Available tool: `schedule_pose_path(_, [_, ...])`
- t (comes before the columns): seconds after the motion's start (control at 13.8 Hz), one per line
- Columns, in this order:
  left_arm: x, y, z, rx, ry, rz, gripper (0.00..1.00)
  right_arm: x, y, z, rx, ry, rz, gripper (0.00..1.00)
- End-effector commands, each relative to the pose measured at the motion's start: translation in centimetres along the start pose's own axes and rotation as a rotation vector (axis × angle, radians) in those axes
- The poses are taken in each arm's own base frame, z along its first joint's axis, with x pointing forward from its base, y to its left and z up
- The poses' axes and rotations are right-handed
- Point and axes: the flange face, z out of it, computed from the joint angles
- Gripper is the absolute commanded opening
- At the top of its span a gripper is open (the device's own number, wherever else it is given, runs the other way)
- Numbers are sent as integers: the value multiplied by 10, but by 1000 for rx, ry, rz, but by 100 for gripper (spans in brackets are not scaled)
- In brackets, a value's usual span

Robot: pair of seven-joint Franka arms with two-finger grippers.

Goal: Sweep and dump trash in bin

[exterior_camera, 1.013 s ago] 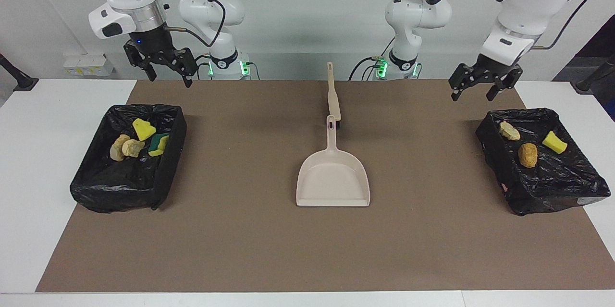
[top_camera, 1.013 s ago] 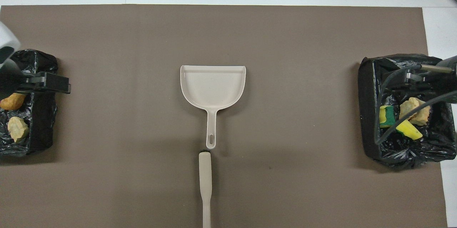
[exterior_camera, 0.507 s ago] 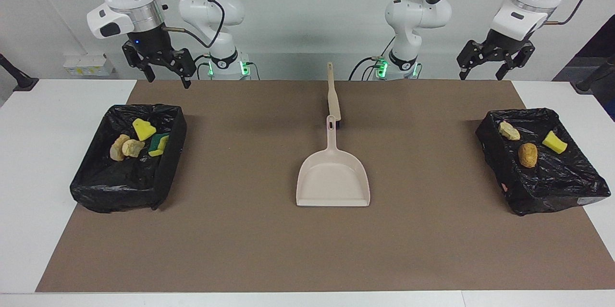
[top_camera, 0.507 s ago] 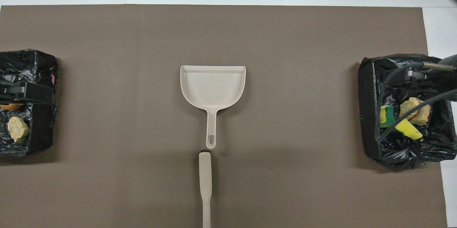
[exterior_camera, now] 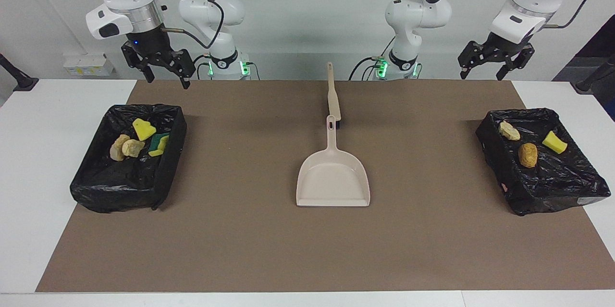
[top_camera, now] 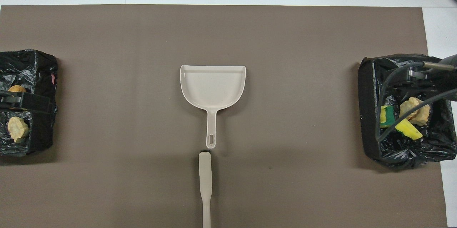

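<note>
All the trash lies in two black-lined bins. The bin (exterior_camera: 168, 163) at the right arm's end holds a yellow sponge chunk (exterior_camera: 143, 129), a green-and-yellow sponge piece (exterior_camera: 158, 145) and two tan lumps (exterior_camera: 126, 147). The bin (exterior_camera: 495, 153) at the left arm's end holds a pale lump (exterior_camera: 509, 130), an orange lump (exterior_camera: 527, 154) and a yellow sponge chunk (exterior_camera: 554, 142). My right gripper (exterior_camera: 166, 79) is open and empty, raised over its bin's edge nearest the robots. My left gripper (exterior_camera: 482, 75) is open and empty, raised above its bin's end of the mat.
A beige dustpan (exterior_camera: 333, 179) lies at the middle of the brown mat (exterior_camera: 240, 239), handle toward the robots. A beige brush (exterior_camera: 332, 93) lies just nearer to the robots, in line with the handle. White table shows around the mat.
My left gripper has risen and drawn back toward the robots from over its bin. My right gripper has barely moved. The trash, dustpan and brush have not moved.
</note>
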Motion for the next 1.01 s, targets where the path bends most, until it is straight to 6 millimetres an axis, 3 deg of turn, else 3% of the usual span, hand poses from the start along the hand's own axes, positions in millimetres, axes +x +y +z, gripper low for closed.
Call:
schedule_pose_path(0.0, [-1, -1, -3, 16, 39, 4, 100, 4, 4, -1, 18, 15, 0, 100])
schedule_pose_path(0.58, [-2, -15, -3, 16, 41, -25, 100, 5, 10, 2, 2, -12, -2, 100])
schedule_pose_path(0.94, [0, -9, -1, 16, 40, -24, 100, 6, 9, 2, 10, -6, -2, 100])
